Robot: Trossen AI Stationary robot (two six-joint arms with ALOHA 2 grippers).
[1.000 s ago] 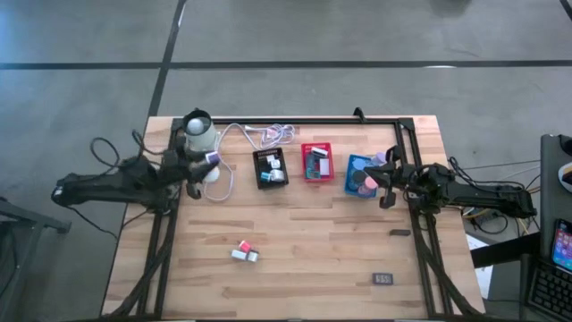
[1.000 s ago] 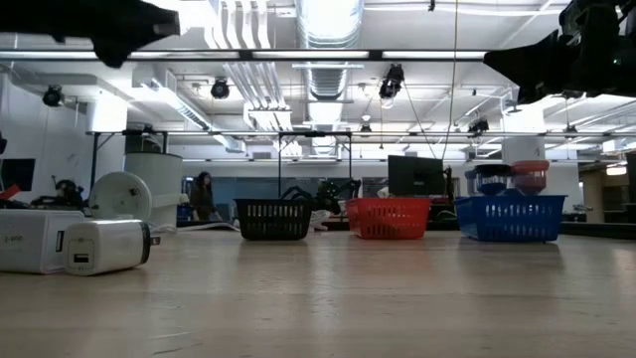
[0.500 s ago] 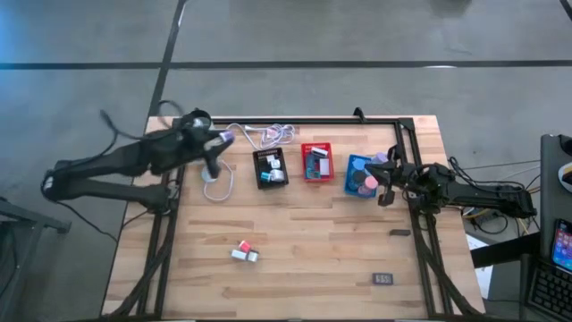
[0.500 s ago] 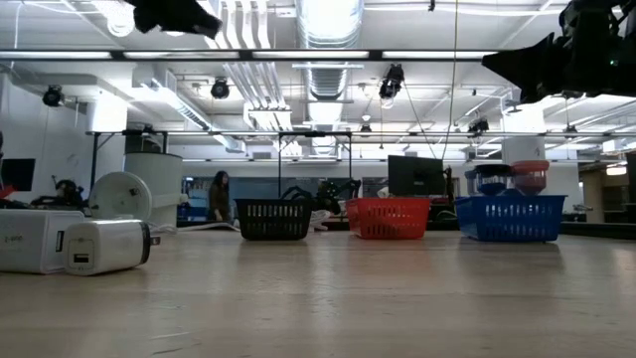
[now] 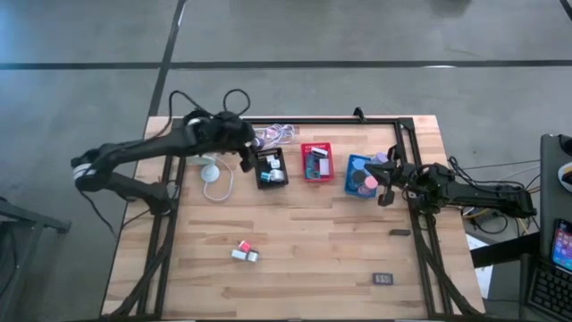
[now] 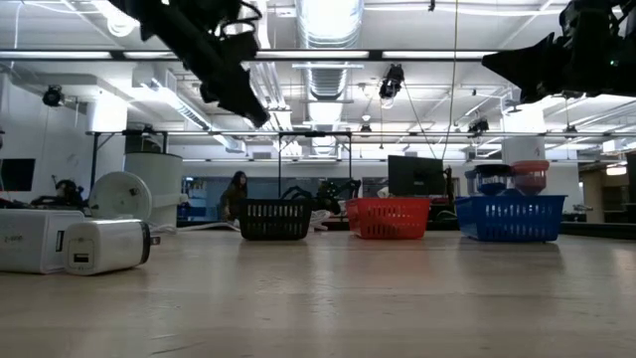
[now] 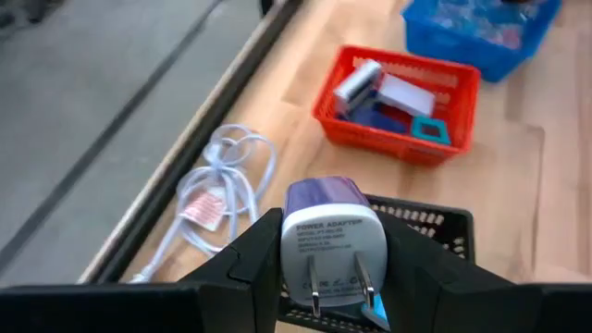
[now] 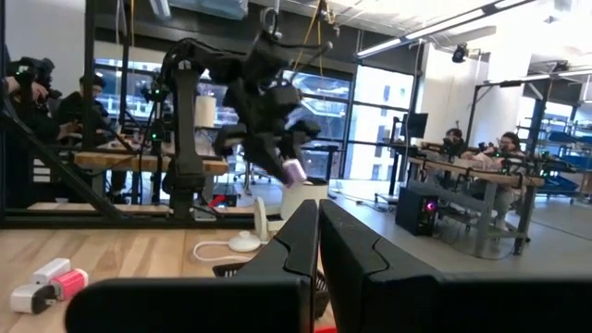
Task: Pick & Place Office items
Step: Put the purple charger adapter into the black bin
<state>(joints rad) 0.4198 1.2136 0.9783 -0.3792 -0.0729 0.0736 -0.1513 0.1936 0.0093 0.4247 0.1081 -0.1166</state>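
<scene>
The small white plug-in power adapter with a lavender top [image 7: 329, 242] sits clamped between the two dark fingers [image 7: 242, 268] of the left end effector [image 5: 243, 154], prongs facing the wrist camera. From above it is almost wholly hidden under the arm. It hangs in the air by the far left corner of the black mesh tray [image 7: 427, 219], whose contents are mostly hidden in the wrist view; from overhead the tray [image 5: 270, 167] shows white and dark pieces too small to tell apart.

Beside it stands the red mesh tray [image 5: 315, 162], holding a white block, a grey piece and a teal square. Next comes the blue mesh tray [image 5: 359, 176] with pink and blue round rolls, partly covered by the right end effector [image 5: 385, 193], which hovers at the tray's edge with its fingers [image 8: 301, 242] pressed together on nothing.

A white coiled cable [image 7: 219, 182] lies on the wooden tabletop [image 5: 304, 250] behind the black tray. Well apart, nearer the front, lie a pink block touching a white block [image 5: 245, 251], a small dark rectangle [image 5: 382, 278] and a dark piece [image 5: 399, 233] by the right frame rail, its form unclear.

In the low view the white blocks [image 6: 75, 244] loom large at the left edge, partly cut off.
</scene>
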